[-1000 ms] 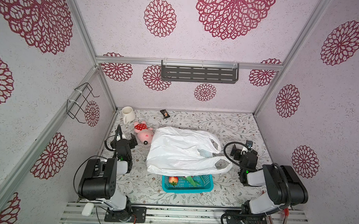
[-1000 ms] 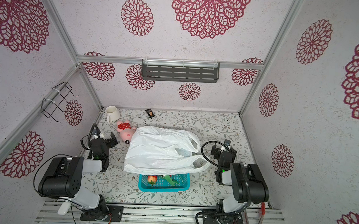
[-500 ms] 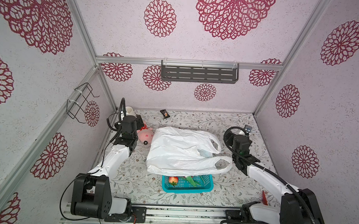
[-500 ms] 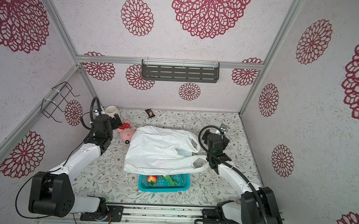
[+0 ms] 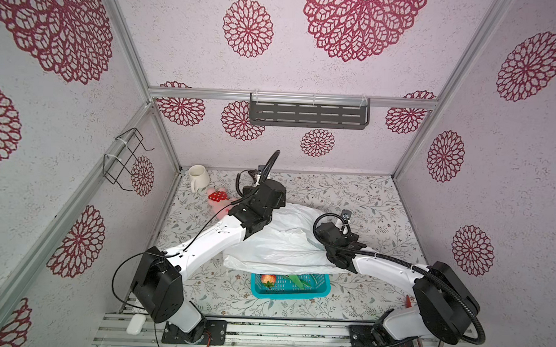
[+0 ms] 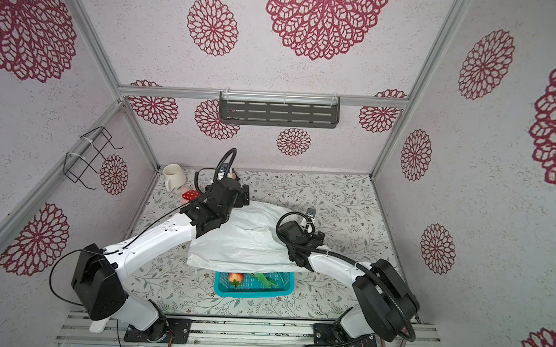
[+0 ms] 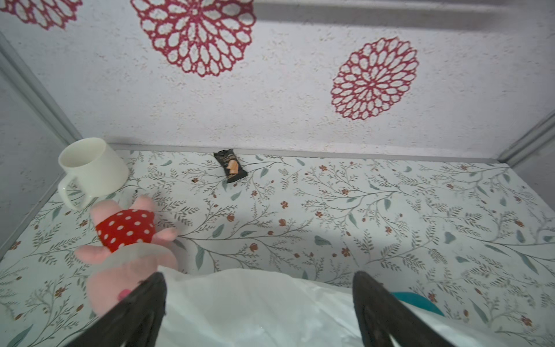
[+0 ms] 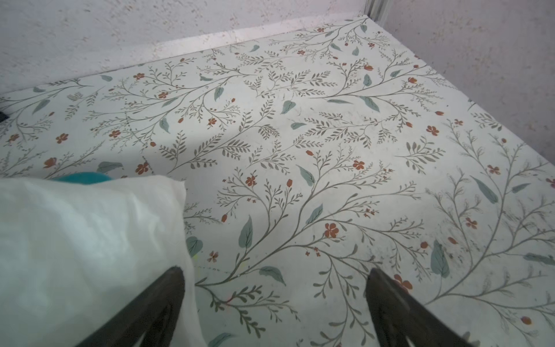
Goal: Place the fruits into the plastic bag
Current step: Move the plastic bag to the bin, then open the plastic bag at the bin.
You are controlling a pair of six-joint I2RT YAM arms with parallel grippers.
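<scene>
The left end effector (image 7: 258,276) is held open above the far left corner of the plastic bag (image 5: 283,242), which is spread mid-bench. A strawberry (image 5: 268,279) is seen in the basket (image 5: 321,292) at the bag's near edge. The right end effector (image 8: 274,270) is held open over the bag's right edge.

The flowery table (image 5: 349,196) holds a white bag (image 5: 283,242) in the middle, a basket (image 5: 289,295) at six o'clock, and a cup (image 5: 198,176) and pink toy (image 5: 217,200) at ten.
</scene>
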